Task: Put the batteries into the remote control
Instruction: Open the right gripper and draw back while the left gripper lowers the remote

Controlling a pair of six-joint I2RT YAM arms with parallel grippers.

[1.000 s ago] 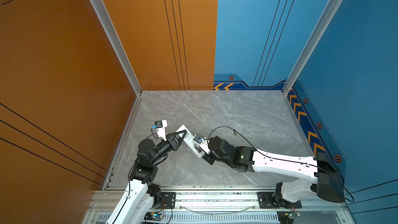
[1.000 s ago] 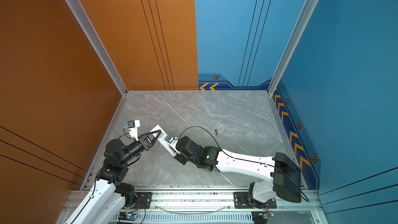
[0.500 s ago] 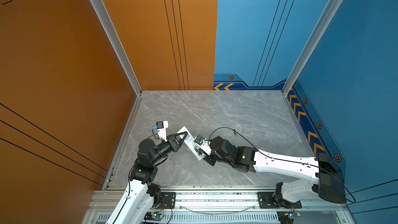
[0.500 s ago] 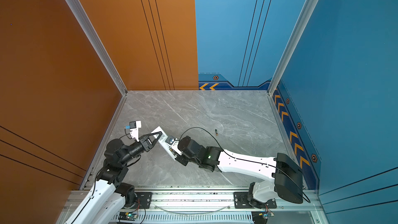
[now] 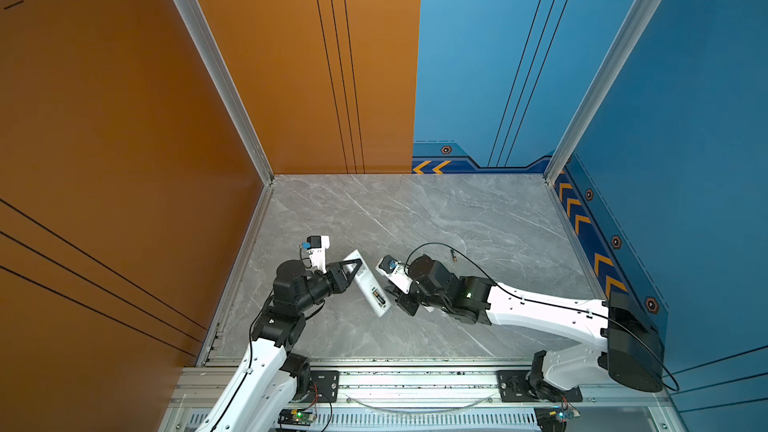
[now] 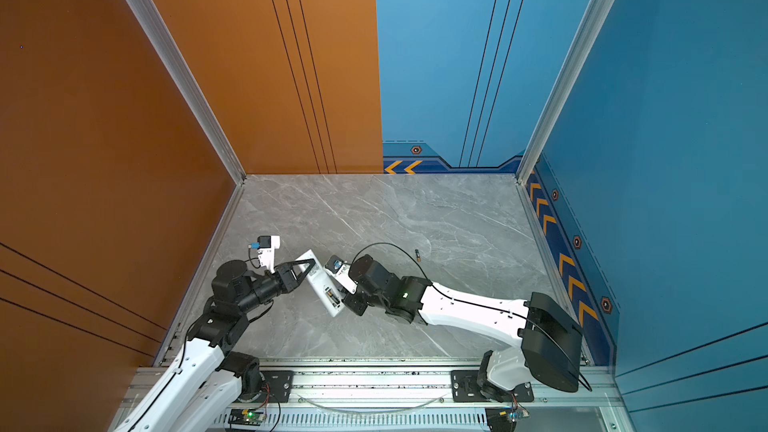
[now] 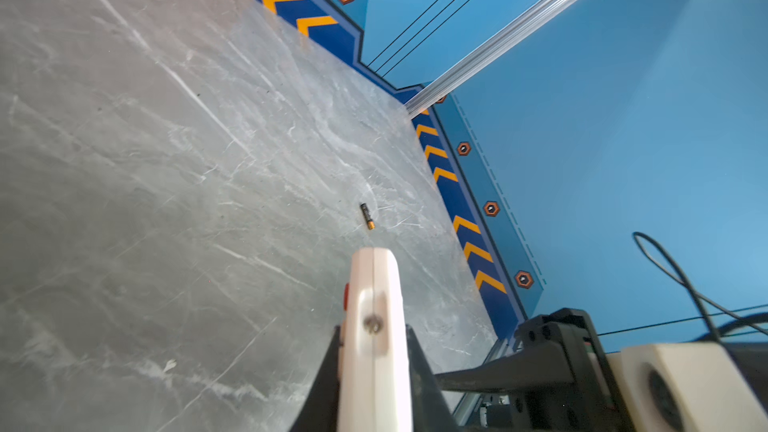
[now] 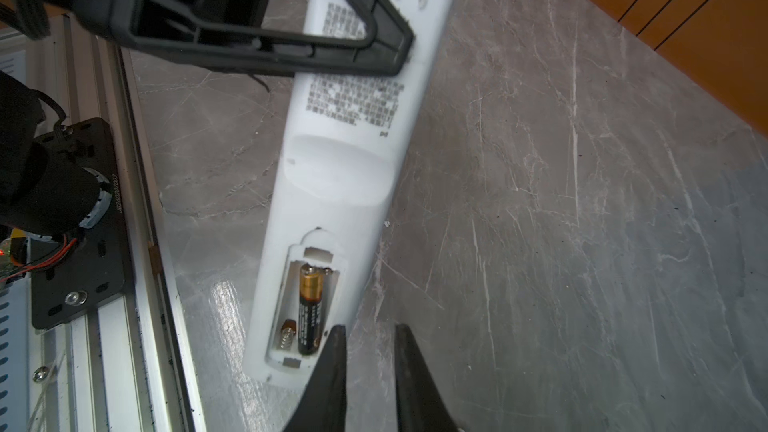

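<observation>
Two-fingered left tool (image 5: 356,268) reaches rightward, clamping the remote control (image 5: 371,288).

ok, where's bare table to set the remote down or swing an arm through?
Free: the far half of the table, from the back walls down to the loose battery; the near strip between the remote and the front rail. Crowded: near left, where the left end effector grips the remote and the right end effector sits at its battery end.
</observation>
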